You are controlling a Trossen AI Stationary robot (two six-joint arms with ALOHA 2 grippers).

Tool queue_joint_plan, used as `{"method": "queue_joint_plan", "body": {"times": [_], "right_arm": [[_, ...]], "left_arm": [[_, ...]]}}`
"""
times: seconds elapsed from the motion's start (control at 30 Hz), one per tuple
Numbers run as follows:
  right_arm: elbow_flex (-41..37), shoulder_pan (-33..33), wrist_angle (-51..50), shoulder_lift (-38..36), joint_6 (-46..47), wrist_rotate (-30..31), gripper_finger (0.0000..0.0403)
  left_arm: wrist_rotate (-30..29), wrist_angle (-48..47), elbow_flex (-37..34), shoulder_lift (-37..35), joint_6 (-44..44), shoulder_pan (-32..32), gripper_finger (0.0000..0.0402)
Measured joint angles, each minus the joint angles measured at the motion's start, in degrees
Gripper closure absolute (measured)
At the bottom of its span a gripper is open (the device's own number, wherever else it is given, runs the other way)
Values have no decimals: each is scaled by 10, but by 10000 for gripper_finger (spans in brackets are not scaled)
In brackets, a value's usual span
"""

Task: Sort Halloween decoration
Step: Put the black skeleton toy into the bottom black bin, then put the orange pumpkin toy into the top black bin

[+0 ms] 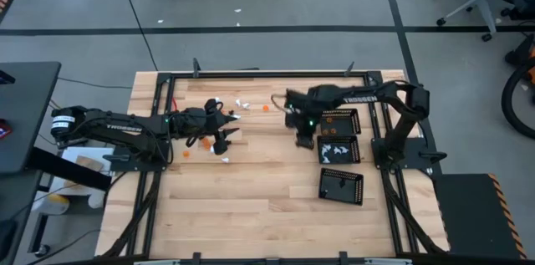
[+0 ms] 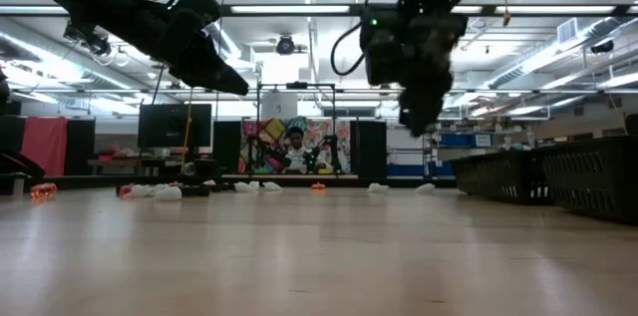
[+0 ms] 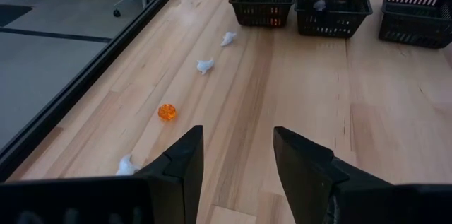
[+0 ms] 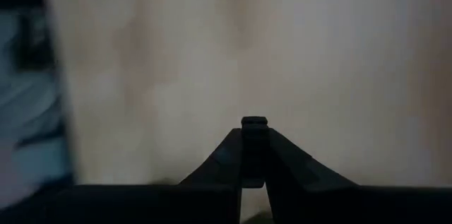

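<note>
Left gripper is hanging spread and empty over the table's left half. Right gripper is hovering clamped, a small black piece between its fingers, just left of the trays. Sorting is looking partly done: some Halloween decoration pieces are sitting in trays, while white and orange ones are lying loose at far left.

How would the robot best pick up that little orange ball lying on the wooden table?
Probably straight down from above, fingers closing on opposite sides of its middle. The orange ball is round, lies alone on bare table, so any pair of sides works. The left hand is open, its gap looking wider than the ball.
</note>
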Motion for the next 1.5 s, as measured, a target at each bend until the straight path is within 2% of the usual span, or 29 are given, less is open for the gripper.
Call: {"method": "queue_joint_plan", "body": {"times": [0.17,0.4,0.57,0.73,0.9,0.97,1.13,1.37,1.5], "right_arm": [[0,97,-77,-1,29,-63,353],[0,186,-151,-1,130,-25,352],[0,209,-164,-2,186,19,334],[0,213,-204,-2,212,21,298],[0,205,-226,-2,197,21,278],[0,192,-210,-2,181,48,277],[1,140,-128,-2,149,165,287],[1,67,30,-2,100,279,316],[-6,34,181,7,46,317,313]], "left_arm": [[0,0,0,0,0,0,244],[0,0,0,0,0,0,244],[0,0,0,0,0,0,244],[0,0,0,0,0,0,244],[0,3,0,0,4,0,244],[0,7,0,0,12,0,244],[0,18,0,0,12,0,244],[0,22,0,0,12,0,244],[0,22,0,0,12,0,244]]}}
